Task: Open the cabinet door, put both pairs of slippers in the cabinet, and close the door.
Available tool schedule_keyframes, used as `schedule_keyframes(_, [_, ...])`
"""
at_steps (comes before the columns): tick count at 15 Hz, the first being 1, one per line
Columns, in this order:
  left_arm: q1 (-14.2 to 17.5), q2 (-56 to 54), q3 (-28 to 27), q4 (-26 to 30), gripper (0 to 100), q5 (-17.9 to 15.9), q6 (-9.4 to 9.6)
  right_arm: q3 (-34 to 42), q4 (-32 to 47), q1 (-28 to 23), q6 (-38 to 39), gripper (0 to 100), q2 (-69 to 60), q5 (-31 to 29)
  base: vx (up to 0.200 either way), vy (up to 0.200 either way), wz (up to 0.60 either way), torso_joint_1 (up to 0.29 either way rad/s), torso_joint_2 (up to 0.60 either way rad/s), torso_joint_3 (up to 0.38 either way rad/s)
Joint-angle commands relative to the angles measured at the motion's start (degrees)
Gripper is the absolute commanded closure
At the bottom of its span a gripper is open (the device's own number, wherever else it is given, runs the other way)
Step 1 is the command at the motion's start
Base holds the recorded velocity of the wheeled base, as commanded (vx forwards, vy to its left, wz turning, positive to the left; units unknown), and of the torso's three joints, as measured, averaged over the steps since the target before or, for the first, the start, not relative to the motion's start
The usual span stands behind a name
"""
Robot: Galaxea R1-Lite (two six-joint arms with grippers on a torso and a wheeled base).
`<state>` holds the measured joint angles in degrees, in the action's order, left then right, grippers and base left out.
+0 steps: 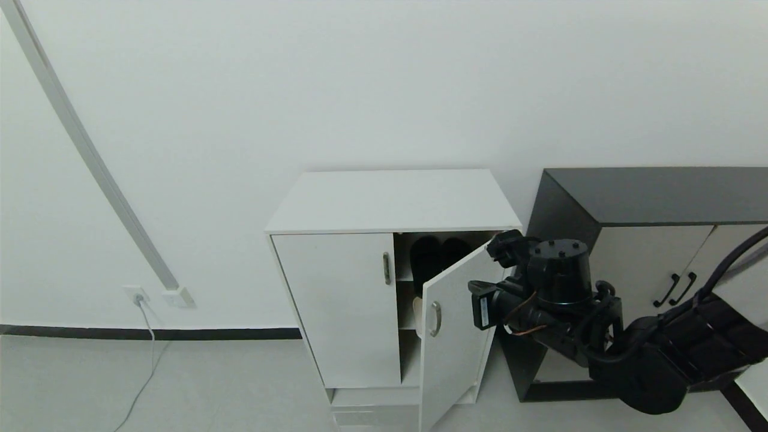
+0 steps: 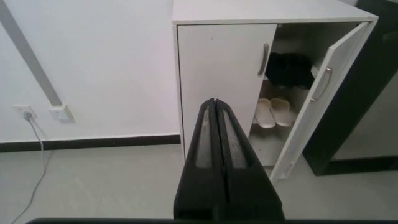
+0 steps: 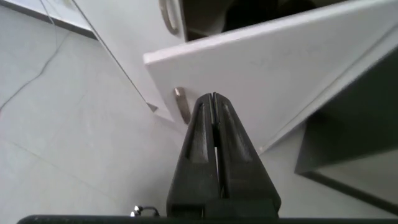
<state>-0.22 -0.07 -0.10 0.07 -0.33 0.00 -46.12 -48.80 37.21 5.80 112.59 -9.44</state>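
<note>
My right fingers [image 3: 202, 140] are pressed together with nothing between them, pointing at the outer face of the cabinet's right door [image 3: 280, 62]. I cannot tell whether their tips touch the panel. My left fingers [image 2: 205, 140] are likewise closed on nothing. They are held well back from the white cabinet [image 2: 267, 9] and aimed at its front.

From my left wrist I see straight into the open half. The black slippers [image 2: 289, 68] sit on the upper shelf, and the pale slippers [image 2: 273, 112] lie side by side on the shelf below. The right door stands swung out about halfway, and the left door [image 2: 224, 81] is shut. From my head the black pair shows through the gap above the door's top edge, with a sliver of one pale slipper beneath. That view also places my right arm [image 1: 558, 300] just beside the outer face of the open door, near its upper corner. My right wrist looks down along that door and catches its metal handle [image 3: 181, 104] close to my fingertips.

The cabinet stands on a pale grey floor [image 1: 210, 384] against a plain white wall [image 1: 300, 90] with a black skirting strip [image 1: 150, 333]. A slanting conduit [image 1: 90, 150] runs down the wall to a socket [image 1: 137, 295], and a thin cable [image 1: 147, 354] trails from it to the floor. On the cabinet's right, just beside it, is a dark grey sideboard [image 1: 654, 195] with pale doors and black handles [image 1: 675, 291].
</note>
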Motion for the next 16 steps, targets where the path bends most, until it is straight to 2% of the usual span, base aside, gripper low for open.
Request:
schedule_keyframes(1, [0.04, 0.07, 0.01, 0.01, 100, -0.02, 0.0, 1.03, -0.68, -0.03, 0.0, 100, 0.17, -0.06, 0.0, 0.0, 0.0, 0.0, 0.0, 0.0])
schedule_keyframes(4, [0.04, 0.07, 0.01, 0.01, 100, -0.02, 0.0, 3.93, -2.97, -0.03, 0.09, 100, -1.32, 0.03, 0.0, 0.0, 0.0, 0.0, 0.0, 0.0])
schedule_keyframes(8, [0.04, 0.07, 0.01, 0.01, 100, -0.02, 0.0, 12.72, -6.92, -0.03, 0.09, 100, -4.49, 3.2, 0.0, 0.0, 0.0, 0.0, 0.0, 0.0])
schedule_keyframes(12, [0.04, 0.07, 0.01, 0.01, 100, -0.02, 0.09, 21.24, -13.43, 0.85, 0.09, 100, -5.81, 3.28, 0.2, 0.0, 0.0, -0.004, 0.0, 0.006])
schedule_keyframes(16, [0.04, 0.07, 0.01, 0.01, 100, -0.02, 0.0, 24.94, -16.5, 2.08, 0.26, 100, -5.45, 3.28, 0.2, 0.0, 0.0, 0.01, 0.01, 0.004])
